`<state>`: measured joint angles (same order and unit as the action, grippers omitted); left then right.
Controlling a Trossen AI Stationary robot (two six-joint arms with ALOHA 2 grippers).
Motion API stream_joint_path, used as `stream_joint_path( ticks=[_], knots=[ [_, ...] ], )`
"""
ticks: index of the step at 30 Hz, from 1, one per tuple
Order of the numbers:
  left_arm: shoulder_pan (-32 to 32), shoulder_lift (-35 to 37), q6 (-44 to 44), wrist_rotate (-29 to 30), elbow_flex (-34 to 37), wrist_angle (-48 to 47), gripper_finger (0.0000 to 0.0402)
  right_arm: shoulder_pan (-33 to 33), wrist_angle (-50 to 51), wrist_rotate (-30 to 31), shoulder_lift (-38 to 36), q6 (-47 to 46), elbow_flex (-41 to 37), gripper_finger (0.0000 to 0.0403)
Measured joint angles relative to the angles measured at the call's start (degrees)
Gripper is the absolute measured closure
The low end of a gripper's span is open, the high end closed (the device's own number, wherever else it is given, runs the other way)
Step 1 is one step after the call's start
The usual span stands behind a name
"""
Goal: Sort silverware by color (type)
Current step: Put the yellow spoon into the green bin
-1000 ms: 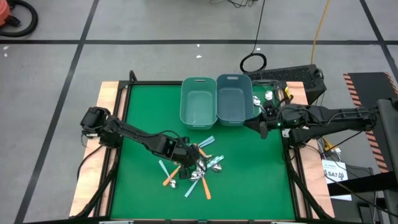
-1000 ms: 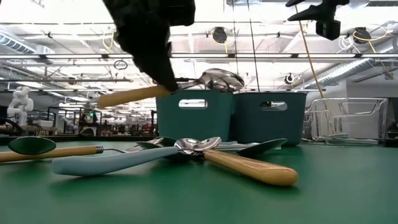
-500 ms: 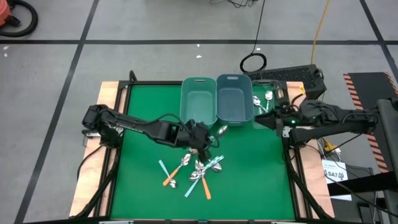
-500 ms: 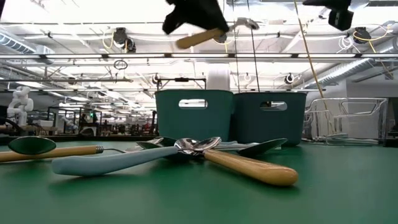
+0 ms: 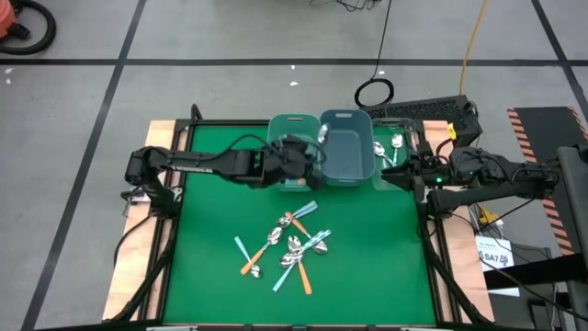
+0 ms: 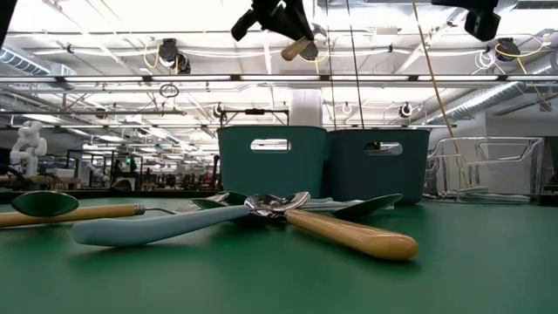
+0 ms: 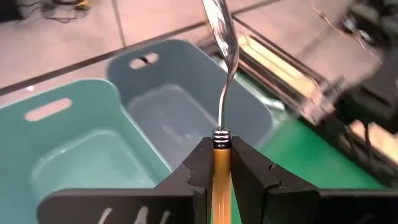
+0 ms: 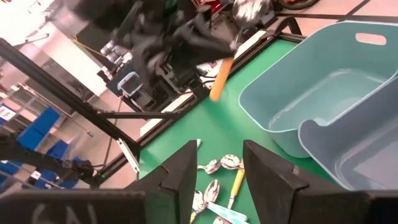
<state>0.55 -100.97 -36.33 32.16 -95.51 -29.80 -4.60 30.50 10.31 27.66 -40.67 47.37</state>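
My left gripper [image 5: 301,156] is shut on an orange-handled spoon [image 7: 219,134] above the two teal bins. The spoon's metal bowl [image 5: 322,135] hangs over the seam between the lighter bin [image 5: 289,170] and the darker bin [image 5: 347,161]. In the low view the gripper [image 6: 281,19] is high over the bins. Several spoons with orange, light blue and teal handles lie crossed in a pile [image 5: 294,250] on the green mat. My right gripper [image 5: 397,176] is open at the table's right side, beside the darker bin, and touches nothing; the right wrist view shows its gap [image 8: 217,177]. My left gripper pinches the spoon's orange handle [image 7: 221,163] between its two fingers, just behind the metal collar. The spoon lies across the fingers, its neck and bowl [image 7: 217,28] sticking out past them. It is lifted clear over the bins, with the handle's free end [image 6: 296,48] pointing down and toward the table's near edge.
A few teal-handled spoons [image 5: 390,147] lie in a clear bin to the right of the darker bin, close to my right gripper. The green mat [image 5: 211,211] has a raised black frame. A spoon with a shiny metal bowl [image 6: 44,205] lies near the low camera.
My left gripper has lifted the orange-handled spoon clear of the pile and carried it up and toward the table's far edge, until it is over the bins. My right gripper has drawn back a little toward the table's right edge. The pile has stayed put.
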Motion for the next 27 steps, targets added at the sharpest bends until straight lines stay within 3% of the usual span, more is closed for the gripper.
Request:
stream_joint_path(
  ticks=[7, 13, 20, 27],
  knots=[
    [-5.32, 0.0, -3.57, -0.07, -0.02, -0.31, 0.0358, 0.0, 1.53, -0.02, 0.02, 0.86, 0.0, 0.0277],
    [-9.72, -1.59, -5.61, -0.6, -0.02, -6.18, 0.0358, 0.0, 1.53, 0.22, 0.04, 1.28, 0.0, 0.0277],
    [-12.41, -6.2, -7.61, -7.76, 0.03, -10.9, 0.0358, 0.0, 1.76, 0.77, 0.04, 0.88, 0.0, 0.0277],
    [-13.62, -10.62, -8.96, -13.02, 0.05, -14.43, 0.0358, 0.02, 3.2, 7.31, 0.07, -3.74, 0.0, 0.0277]
  ],
)
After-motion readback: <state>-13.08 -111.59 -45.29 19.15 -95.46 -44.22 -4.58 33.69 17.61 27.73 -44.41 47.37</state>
